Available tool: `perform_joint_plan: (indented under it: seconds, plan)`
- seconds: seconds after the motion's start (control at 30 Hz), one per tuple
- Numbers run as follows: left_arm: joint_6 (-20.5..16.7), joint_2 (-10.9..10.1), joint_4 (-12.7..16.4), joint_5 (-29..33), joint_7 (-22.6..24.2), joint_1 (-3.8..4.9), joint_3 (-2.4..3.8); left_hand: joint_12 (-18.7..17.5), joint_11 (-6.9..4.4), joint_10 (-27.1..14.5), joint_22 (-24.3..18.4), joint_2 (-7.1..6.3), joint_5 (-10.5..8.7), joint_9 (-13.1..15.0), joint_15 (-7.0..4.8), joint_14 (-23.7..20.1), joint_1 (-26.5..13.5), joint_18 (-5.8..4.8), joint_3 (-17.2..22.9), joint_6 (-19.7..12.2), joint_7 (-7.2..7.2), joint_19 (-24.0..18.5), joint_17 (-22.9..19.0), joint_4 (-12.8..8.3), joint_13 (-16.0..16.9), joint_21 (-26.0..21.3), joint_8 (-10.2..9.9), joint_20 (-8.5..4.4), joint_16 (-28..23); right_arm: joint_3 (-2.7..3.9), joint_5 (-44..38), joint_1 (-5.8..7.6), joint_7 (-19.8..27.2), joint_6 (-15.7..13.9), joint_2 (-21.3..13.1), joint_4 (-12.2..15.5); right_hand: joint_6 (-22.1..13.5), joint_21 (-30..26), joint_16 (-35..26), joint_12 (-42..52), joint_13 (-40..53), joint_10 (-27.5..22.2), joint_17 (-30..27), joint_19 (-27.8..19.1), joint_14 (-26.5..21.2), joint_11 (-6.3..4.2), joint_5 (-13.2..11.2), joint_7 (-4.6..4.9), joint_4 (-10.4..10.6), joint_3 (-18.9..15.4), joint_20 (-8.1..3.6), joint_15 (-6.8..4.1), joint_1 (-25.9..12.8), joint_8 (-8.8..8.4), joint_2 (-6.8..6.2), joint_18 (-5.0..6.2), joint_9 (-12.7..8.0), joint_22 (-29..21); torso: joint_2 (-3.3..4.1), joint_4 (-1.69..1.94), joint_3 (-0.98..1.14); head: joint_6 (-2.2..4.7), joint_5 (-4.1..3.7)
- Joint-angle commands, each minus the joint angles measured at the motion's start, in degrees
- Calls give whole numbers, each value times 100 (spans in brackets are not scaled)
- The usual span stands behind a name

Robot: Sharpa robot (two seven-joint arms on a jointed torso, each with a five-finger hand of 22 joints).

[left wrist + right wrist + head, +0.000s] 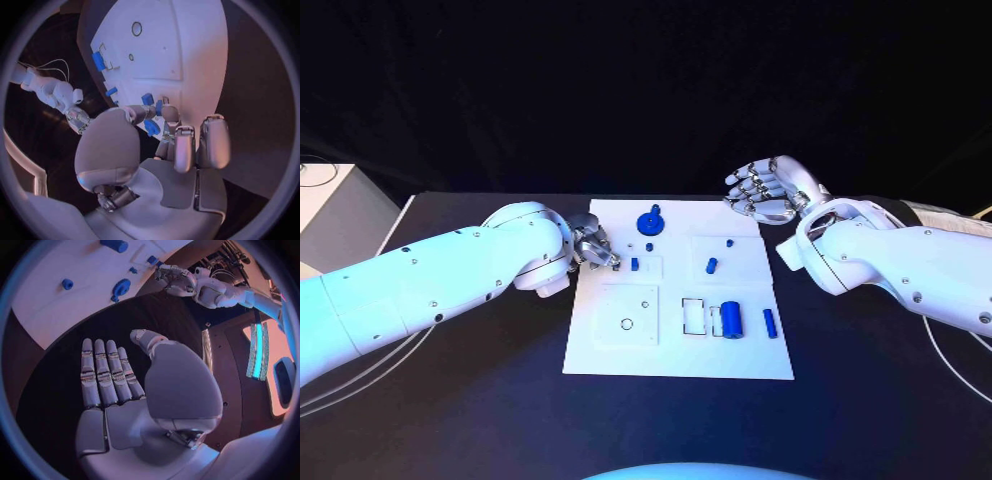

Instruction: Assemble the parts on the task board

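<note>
Nearest you in the head view is the task board (678,355), lying white on the black table (473,400). On its near half a thick blue cylinder (730,318) stands beside a slim blue pin (769,321). Farther up sit four small blue pieces (711,266) and, near the far edge, a blue knob (652,221).

Your left hand (593,245) hovers at the board's left edge with its fingers curled in. The left wrist view adds what the head view hides: the fingertips (167,114) come down among blue pieces (152,127). You cannot tell from it whether anything is pinched.

Your right hand (764,190) hovers past the board's far right corner. From the head it looks bunched, but the right wrist view shows its fingers (103,372) straight, released and holding nothing over bare table.
</note>
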Motion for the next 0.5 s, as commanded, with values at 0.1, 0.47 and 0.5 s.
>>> perform_joint_plan:
  seconds: [0.1,0.47,0.5]
  plan:
    - [124,36,-4,-245,-8,-1,-6,28,-8,41,183,26,29,-3,-51,584,-29,-121,1119,90,-48,50,1477,-1093,-1,44,32,-14,29,2,-20,-3,54,71,-7,13,36,4,-1,-19,-8,-31,-5,0,-2,17,16,183,35,-5,29,20,-44,-18,-21,80,-8,-5,1,2,-2,-17,-2]
    - [259,90,-53,-438,-8,-2,-57,23,-10,41,182,20,28,-4,-53,589,-36,-120,1123,92,-50,49,1490,-1096,-7,43,33,-16,36,2,-18,-3,57,75,-10,18,36,4,-1,-19,-8,-31,-5,0,-2,17,16,183,35,-5,29,20,-44,-18,-21,80,-8,-5,-1,0,-5,-50,-7]
    - [267,93,-61,-449,-7,-2,-60,23,-10,41,182,20,28,-4,-53,589,-36,-120,1123,92,-50,49,1490,-1096,-7,43,33,-16,36,2,-18,-3,57,75,-10,18,36,4,-1,-19,-8,-31,-5,0,-2,17,16,183,35,-5,29,20,-44,-18,-21,80,-8,-5,-1,1,-4,-52,-8]
